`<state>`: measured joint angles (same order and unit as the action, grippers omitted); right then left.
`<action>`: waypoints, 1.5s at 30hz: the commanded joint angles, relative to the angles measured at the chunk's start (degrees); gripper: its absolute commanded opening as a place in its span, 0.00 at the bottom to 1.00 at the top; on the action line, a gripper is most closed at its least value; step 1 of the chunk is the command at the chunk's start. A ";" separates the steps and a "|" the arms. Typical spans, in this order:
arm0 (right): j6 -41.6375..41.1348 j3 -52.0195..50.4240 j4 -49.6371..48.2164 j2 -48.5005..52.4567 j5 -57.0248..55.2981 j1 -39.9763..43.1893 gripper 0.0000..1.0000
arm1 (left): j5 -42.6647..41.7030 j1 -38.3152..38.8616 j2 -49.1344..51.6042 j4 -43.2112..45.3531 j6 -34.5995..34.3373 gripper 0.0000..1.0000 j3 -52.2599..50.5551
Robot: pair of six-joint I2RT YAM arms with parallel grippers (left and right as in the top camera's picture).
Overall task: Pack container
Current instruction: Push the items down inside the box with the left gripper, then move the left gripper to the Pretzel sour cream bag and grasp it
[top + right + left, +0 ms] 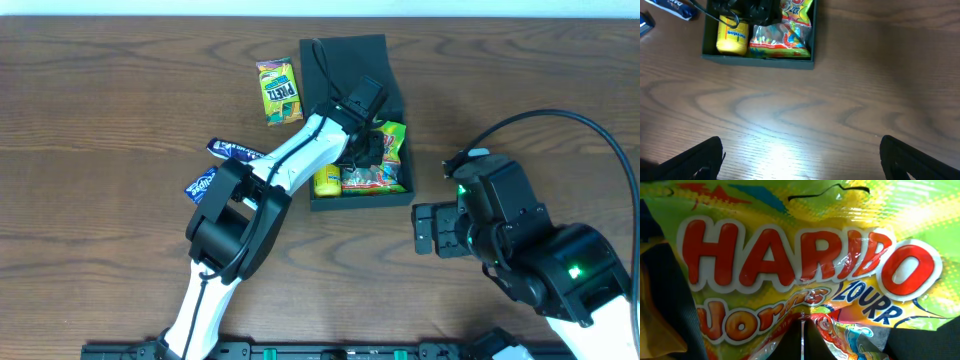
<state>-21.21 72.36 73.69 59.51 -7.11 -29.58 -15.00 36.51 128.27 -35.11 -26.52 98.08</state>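
The black container (395,97) stands open at the table's back centre, its flap lid (345,55) folded away behind it. It holds a yellow Mentos pack (326,181) and a green Haribo packet (392,138). My left gripper (366,143) reaches down into the container. In the left wrist view its fingers (802,330) are pressed together on a fold of the Haribo packet (790,255). My right gripper (425,230) is open and empty over bare table, right of the container. The right wrist view also shows the container (757,55) and the open right gripper (800,162).
A green Pretz packet (279,90) lies left of the container. Two blue snack packets (235,150) (200,185) lie further left, partly under my left arm. The wood table runs to a pale back edge.
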 commanded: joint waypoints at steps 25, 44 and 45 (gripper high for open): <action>0.70 0.33 0.04 -0.24 -0.37 0.37 0.99 | 11.67 -0.48 2.01 3.21 0.81 0.06 -0.33; 0.70 0.33 0.04 -0.24 -0.37 0.37 0.99 | 16.92 -0.55 -5.90 0.61 0.81 0.06 0.76; 0.70 0.33 0.04 -0.24 -0.37 0.37 0.99 | 16.79 -0.55 -6.91 0.61 0.81 0.06 0.76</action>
<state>-21.21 72.36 73.69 59.51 -7.11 -29.58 0.69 36.12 126.69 -34.48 -26.52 98.06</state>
